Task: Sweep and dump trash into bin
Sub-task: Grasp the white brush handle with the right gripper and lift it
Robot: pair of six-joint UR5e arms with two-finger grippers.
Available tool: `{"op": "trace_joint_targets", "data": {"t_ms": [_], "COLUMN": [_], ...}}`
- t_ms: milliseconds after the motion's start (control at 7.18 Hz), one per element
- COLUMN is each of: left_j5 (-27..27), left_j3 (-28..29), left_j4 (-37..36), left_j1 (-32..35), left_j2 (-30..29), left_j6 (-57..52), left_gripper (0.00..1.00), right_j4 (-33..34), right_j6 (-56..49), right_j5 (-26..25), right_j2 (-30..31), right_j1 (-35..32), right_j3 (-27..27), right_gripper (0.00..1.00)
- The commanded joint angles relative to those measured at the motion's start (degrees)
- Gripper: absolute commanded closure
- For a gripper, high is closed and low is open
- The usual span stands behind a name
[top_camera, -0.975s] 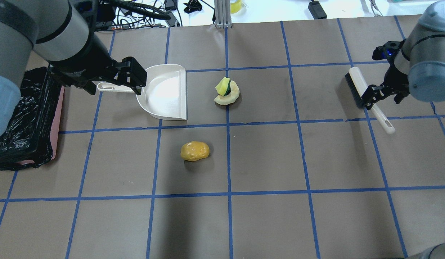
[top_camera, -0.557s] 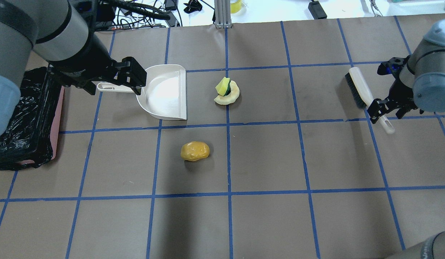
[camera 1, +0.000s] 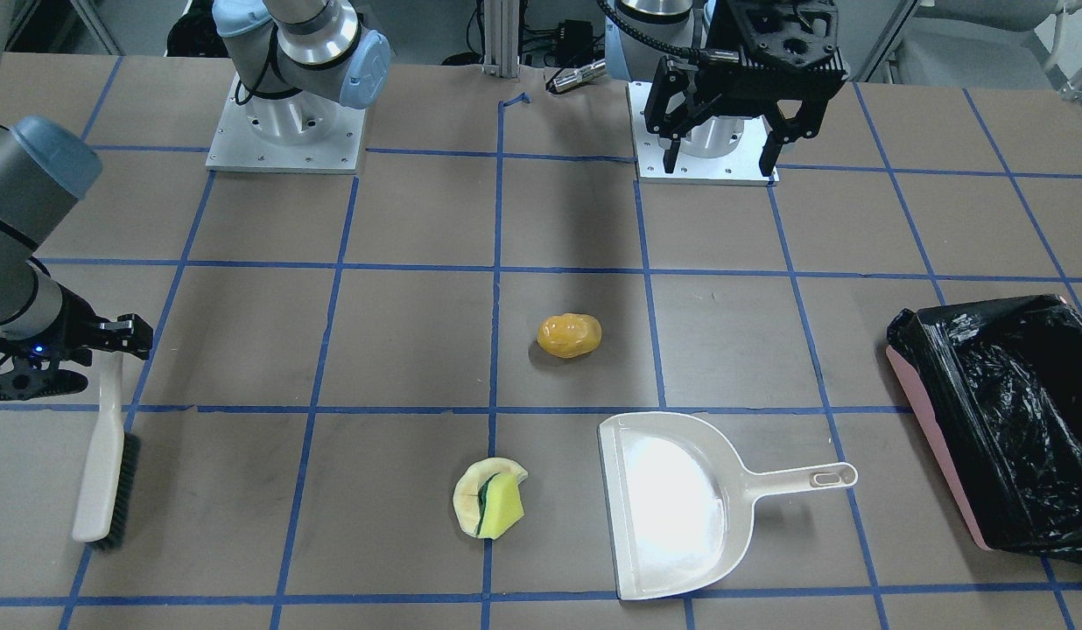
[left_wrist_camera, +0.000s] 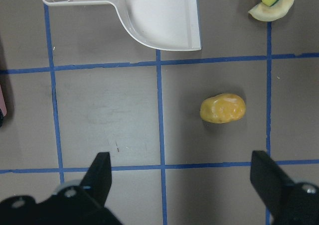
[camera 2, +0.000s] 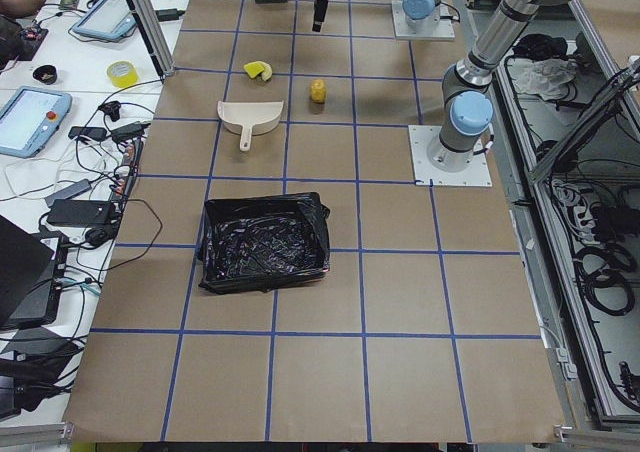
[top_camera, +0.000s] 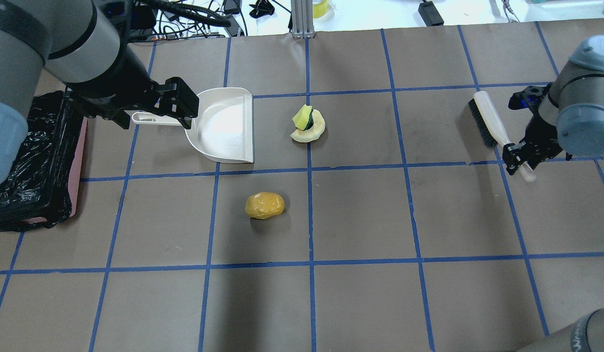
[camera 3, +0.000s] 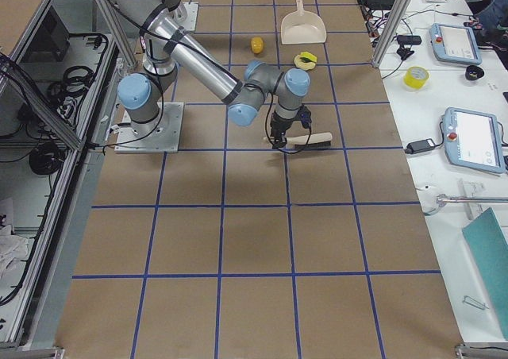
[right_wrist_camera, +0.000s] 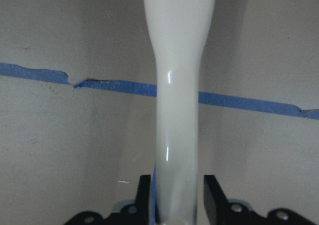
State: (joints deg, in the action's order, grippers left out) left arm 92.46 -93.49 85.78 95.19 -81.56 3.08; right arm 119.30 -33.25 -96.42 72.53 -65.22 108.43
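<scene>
The trash lies loose on the table: an orange-yellow lump (top_camera: 265,205) (camera 1: 569,336) (left_wrist_camera: 223,108), and a pale yellow slice (top_camera: 314,133) with a yellow-green sponge wedge (top_camera: 302,117) (camera 1: 500,509) resting on it. The bin (top_camera: 79,161) (camera 1: 930,420), pink with a black bag, stands at the robot's far left. My left gripper (top_camera: 187,102) (camera 1: 719,162) (left_wrist_camera: 187,185) hangs open, high above the table. My right gripper (top_camera: 519,156) (right_wrist_camera: 177,195) is low over the brush (top_camera: 487,120) (camera 1: 103,464). Its jaws are open and straddle the white handle (right_wrist_camera: 179,85) with narrow gaps.
A cream-white dustpan (top_camera: 224,127) (camera 1: 681,499) lies flat between the bin and the slice, its mouth toward the trash. Cables and devices sit past the far table edge. The arm bases (camera 1: 283,131) stand on the robot's side.
My right gripper has slid from beside the brush head along to the handle's end and come down around it. The brush, the trash, the dustpan and my left arm have not moved.
</scene>
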Motion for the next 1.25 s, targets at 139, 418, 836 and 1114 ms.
{"op": "trace_joint_targets", "data": {"t_ms": [139,418,836,1114], "left_j5": [0.0,0.09,0.09,0.26], "left_j3": [-0.2,-0.02,-0.29,-1.07], "left_j4": [0.0,0.0,0.09,-1.22], "left_j1": [0.09,0.09,0.09,-0.7], "left_j2": [0.0,0.0,0.0,-0.87], "left_j6": [0.09,-0.09,0.17,-0.35], "left_gripper": [0.0,0.0,0.0,0.0], "right_j4": [-0.3,-0.91,-1.52,-4.5], "right_j6": [0.37,0.81,5.17,17.96], "right_j5": [-0.17,-0.43,-0.34,-0.87], "right_j2": [0.42,1.03,3.83,5.51], "right_j1": [0.0,-0.09,-2.1,-11.72], "right_j3": [-0.59,-1.81,-1.48,-1.12], "right_gripper": [1.0,1.0,1.0,1.0]}}
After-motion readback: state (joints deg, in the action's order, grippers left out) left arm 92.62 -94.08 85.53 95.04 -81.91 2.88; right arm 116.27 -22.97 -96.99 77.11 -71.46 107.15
